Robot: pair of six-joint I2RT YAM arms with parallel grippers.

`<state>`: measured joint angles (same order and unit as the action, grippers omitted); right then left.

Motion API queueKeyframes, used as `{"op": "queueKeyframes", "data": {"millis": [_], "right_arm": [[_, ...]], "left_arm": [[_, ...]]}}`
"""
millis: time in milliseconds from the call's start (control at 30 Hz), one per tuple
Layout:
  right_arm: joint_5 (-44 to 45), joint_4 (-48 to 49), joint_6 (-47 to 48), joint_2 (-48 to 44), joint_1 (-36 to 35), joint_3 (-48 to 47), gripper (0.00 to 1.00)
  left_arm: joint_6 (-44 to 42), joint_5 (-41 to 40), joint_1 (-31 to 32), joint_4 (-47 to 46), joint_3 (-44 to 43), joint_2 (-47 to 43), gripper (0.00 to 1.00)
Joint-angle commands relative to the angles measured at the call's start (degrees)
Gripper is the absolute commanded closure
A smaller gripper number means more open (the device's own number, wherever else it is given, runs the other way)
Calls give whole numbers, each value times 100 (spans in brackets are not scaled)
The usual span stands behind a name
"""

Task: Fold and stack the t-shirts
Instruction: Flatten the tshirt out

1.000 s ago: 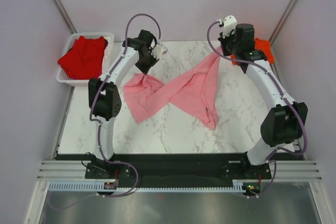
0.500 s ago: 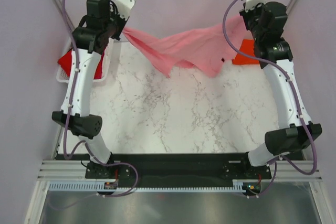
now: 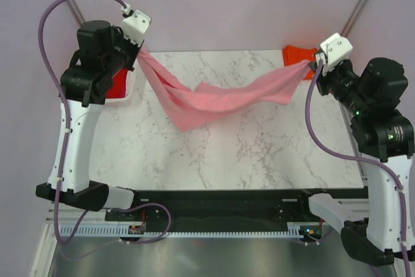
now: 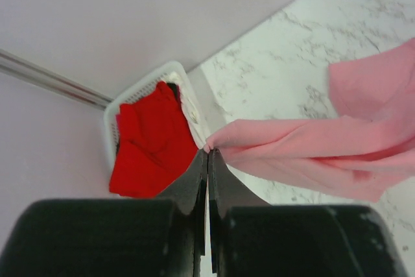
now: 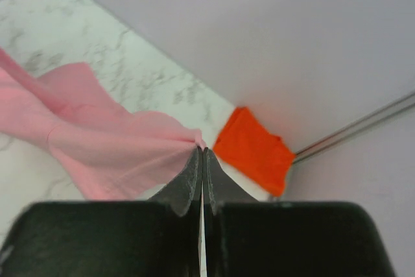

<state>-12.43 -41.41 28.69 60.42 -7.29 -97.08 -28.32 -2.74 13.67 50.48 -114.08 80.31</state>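
Top external view: pink t-shirt (image 3: 220, 98) strung between two clamped grippers

Largest in view is the marble table (image 3: 259, 154), lying below both grippers. Over it the pink t-shirt hangs as a long twisted band, running from the left gripper (image 3: 138, 53) across to the right gripper (image 3: 313, 64). Each end of the cloth is bunched to a point right at the fingertips. The band sags between them, and its lowest fold drops nearer the left gripper than the right. Whether that fold touches the marble cannot be told.

The left wrist view shows the left gripper's jaws pressed together on a pinched corner of the pink cloth, with the rest of the shirt streaming away to the right of the fingertips. Beyond and to the left of those fingertips sits the white mesh basket (image 4: 139, 95). The red t-shirt (image 4: 152, 141) is heaped inside it, well apart from the gripper.

The right wrist view shows the right gripper's jaws likewise closed on a gathered corner, the pink cloth fanning out to the left of the fingertips. Beyond the fingertips and to their right, the orange t-shirt (image 5: 256, 147) lies folded flat in the far corner of the table, lower than the gripper.
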Motion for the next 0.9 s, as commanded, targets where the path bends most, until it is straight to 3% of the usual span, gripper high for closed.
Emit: {"op": "queueKeyframes", "data": {"millis": [0, 267, 400, 533, 600, 633, 667, 767, 867], "right_arm": [[-999, -1353, -555, -179, 8, 531, 100], [-323, 78, -847, 503, 8, 120, 100], [-173, 712, -1067, 1058, -1, 303, 100], [-137, 1249, -1067, 1699, 8, 558, 100], [-120, 1302, -1049, 2095, 8, 488, 100], [-102, 1328, -1049, 2201, 0, 462, 100], [-85, 1337, -1023, 2358, 8, 444, 100], [-32, 1355, -1006, 2387, -1, 531, 100], [-14, 1398, -953, 2202, 8, 812, 100]], "left_arm": [[62, 248, 91, -56, 658, -253, 98], [28, 600, 101, 138, 1669, -263, 98], [-349, 512, 92, -125, 1740, 1068, 98], [-482, 292, 57, -530, 813, 2644, 96], [-395, -112, 48, -495, 336, 3364, 77], [-316, -121, 57, -452, 12, 3438, 74], [-141, -25, 74, -408, -61, 3430, 71], [63, 651, 257, -319, 560, 2615, 40], [2, 1020, 905, -258, 2088, 1353, 44]]}}
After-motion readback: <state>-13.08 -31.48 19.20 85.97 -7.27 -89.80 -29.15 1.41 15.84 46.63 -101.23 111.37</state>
